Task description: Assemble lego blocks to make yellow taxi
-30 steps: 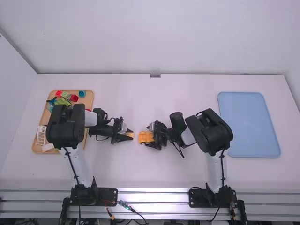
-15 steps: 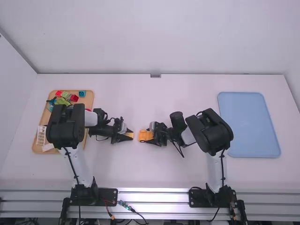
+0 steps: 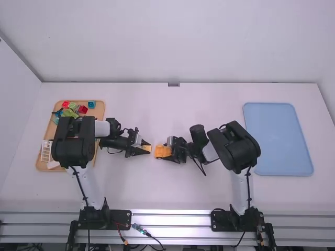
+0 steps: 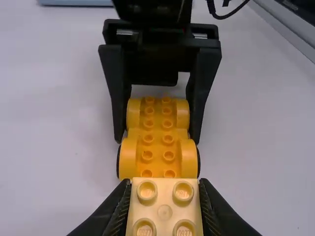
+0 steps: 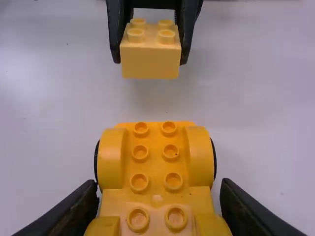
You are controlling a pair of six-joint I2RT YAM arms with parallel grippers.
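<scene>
Jaws clamped on two taxi parts.
Left gripper (image 3: 148, 149) pinches a pale-yellow two-by-two block (image 5: 150, 65); right gripper (image 3: 165, 151) grips the orange-yellow wheeled base (image 5: 154, 160) by its sides, near but apart, mid-worktop (image 3: 183, 193).

The yellow block (image 5: 150, 66) and the orange car base (image 5: 155, 164) look like smooth hard plastic with a soft sheen on their studs, while the left gripper (image 3: 147, 149) and right gripper (image 3: 165, 151) have duller black, matt-looking fingers. The white table (image 3: 157, 188) is smooth and mostly matt, with a shiny ridged metal rail (image 3: 172, 220) along its near edge. A wood-like tray (image 3: 98, 111) sits at left, and a smooth, matt, plastic-looking blue tray (image 3: 277, 138) at right.
</scene>
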